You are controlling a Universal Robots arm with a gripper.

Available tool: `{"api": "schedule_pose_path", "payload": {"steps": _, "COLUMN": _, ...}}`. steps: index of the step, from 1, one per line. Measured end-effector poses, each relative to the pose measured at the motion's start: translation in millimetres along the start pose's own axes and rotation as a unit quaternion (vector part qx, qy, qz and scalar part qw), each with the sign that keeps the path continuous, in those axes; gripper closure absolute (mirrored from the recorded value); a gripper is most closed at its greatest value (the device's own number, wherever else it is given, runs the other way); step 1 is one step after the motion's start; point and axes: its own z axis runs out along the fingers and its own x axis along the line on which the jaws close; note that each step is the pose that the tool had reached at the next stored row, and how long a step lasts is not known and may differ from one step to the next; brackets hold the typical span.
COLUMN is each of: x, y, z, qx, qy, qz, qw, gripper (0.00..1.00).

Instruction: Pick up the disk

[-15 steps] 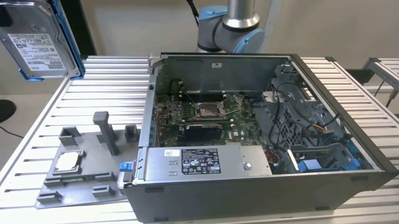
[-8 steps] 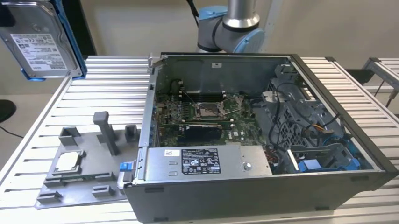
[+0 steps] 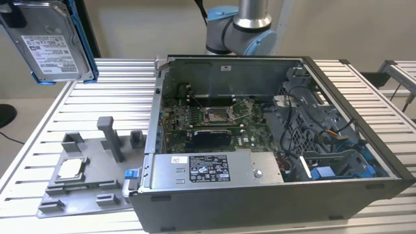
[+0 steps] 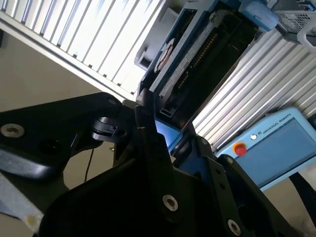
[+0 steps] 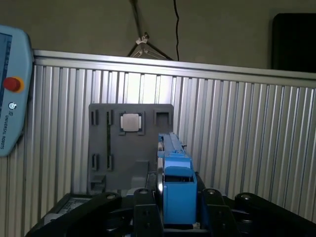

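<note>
Disk: one, up in the air, high at the exterior view's left, well apart from the case.
Gripper: clamped tight on its blue frame.
Label: one, white, on its face.
Chip: one, on the tray.

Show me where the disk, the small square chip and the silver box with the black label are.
disk (image 3: 52, 51): exterior view, on its white label.
small square chip (image 5: 131, 122): first wrist view, middle of its silver top.
silver box (image 3: 208, 168): exterior view, on its black label.
</note>
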Motion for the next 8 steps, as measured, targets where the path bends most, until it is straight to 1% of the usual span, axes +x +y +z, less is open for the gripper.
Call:
{"api": "schedule_pose_path", "payload": {"steps": 4, "x": 0.7, "y": -11.2, "z": -0.2, "qx": -0.0010, "qy": -0.0001, "qz": 0.000, "qw": 1.00000, "gripper": 1.00}}
{"api": "schedule_pose_path", "payload": {"steps": 8, "x": 1.6, "y": -24.7, "z": -0.4, "qx": -0.0020, "qy": -0.0001, "qz": 0.000, "qw": 1.00000, "gripper": 1.00}}
